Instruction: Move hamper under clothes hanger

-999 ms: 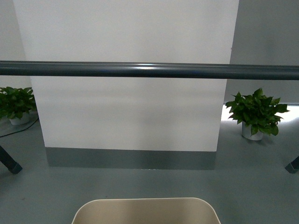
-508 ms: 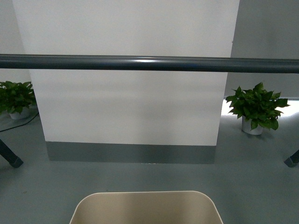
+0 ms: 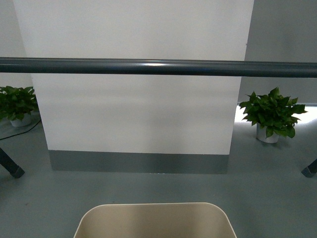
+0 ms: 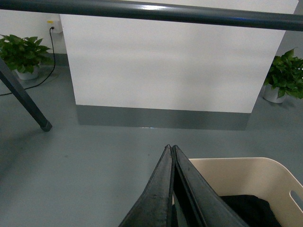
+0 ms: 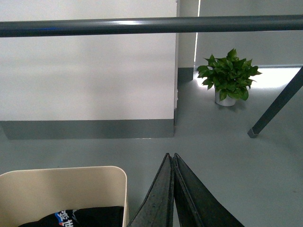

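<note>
The cream hamper (image 3: 153,220) sits on the grey floor at the bottom middle of the front view, only its far rim showing. It holds dark clothing, seen in both wrist views. The clothes hanger's dark grey bar (image 3: 158,67) runs across the whole front view, beyond the hamper and above it; its leg ends (image 3: 15,172) stand at both sides. My left gripper (image 4: 171,148) is shut and empty, beside the hamper's (image 4: 236,177) left rim. My right gripper (image 5: 171,155) is shut and empty, just off the hamper's (image 5: 66,187) right corner. Neither arm shows in the front view.
A white wall panel with a grey base (image 3: 138,162) stands behind the bar. Potted plants sit on the floor at the left (image 3: 17,104) and right (image 3: 271,115). A black cable (image 4: 45,78) runs along the floor near the left plant. Bare grey floor lies between hamper and wall.
In the front view the bar has risen slightly and the hamper's rim shows a little more than a second ago; nothing differs from half a second ago.
</note>
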